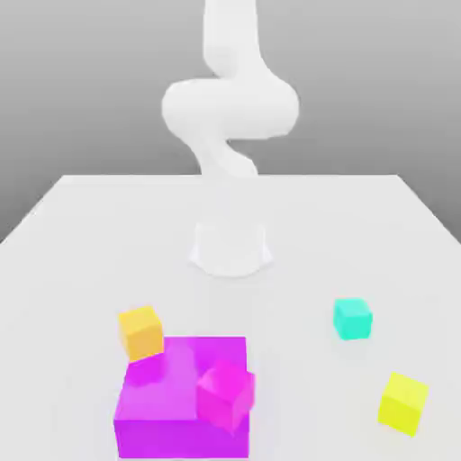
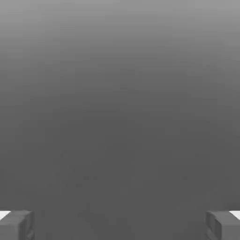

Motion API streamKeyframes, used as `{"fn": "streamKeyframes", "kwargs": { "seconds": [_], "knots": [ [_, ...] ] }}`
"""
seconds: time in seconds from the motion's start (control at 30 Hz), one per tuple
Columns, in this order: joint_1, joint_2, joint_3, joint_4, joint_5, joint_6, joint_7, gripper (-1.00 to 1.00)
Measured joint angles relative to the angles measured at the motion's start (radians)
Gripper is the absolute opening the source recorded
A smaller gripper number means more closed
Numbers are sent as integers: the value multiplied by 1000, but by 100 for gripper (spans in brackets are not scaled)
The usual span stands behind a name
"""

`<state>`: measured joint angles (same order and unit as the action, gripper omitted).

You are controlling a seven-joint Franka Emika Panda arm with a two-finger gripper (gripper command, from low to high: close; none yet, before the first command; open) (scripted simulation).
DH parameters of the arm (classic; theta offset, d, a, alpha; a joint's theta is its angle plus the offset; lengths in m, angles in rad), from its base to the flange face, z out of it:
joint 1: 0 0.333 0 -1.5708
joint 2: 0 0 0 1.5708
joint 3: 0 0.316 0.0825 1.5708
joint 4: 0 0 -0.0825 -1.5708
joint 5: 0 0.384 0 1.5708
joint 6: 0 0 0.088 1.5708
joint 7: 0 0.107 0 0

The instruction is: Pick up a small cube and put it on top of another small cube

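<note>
The small teal cube [image 1: 351, 319] rests on the white table [image 1: 81, 234], towards the exterior view's right. An orange small cube [image 1: 141, 331] sits at the left, touching the back corner of a big magenta block [image 1: 167, 401]. A yellow small cube [image 1: 402, 402] lies near the front right. The white arm [image 1: 230, 108] rises from its base [image 1: 230, 248] at the table's middle, well behind and above the cubes. In the hand view my gripper [image 2: 120, 226] is open, its grey fingertips [image 2: 16, 225] far apart with nothing between them, facing plain grey background.
A small magenta cube [image 1: 225, 394] overlaps the big block's front right corner; whether it stands on it or against it I cannot tell. Open tabletop lies between the arm's base and the teal cube.
</note>
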<state>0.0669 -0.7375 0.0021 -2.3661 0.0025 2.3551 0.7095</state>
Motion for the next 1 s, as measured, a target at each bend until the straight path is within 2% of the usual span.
{"fn": "streamKeyframes", "kwargs": {
  "seconds": [0.4, 0.63, 0.73, 0.9, 0.93, 1.0],
  "knots": [
    [375, 380, 27, -369, 21, 318, -536, 0],
    [572, 636, 85, -591, 29, 528, -863, 0],
    [589, 744, 86, -596, -8, 617, -867, 0],
    [649, 925, 9, -568, -61, 766, -833, 0],
    [658, 956, 0, -562, -61, 792, -833, -100],
    [658, 956, 0, -562, -61, 791, -832, -100]
  ]
}}
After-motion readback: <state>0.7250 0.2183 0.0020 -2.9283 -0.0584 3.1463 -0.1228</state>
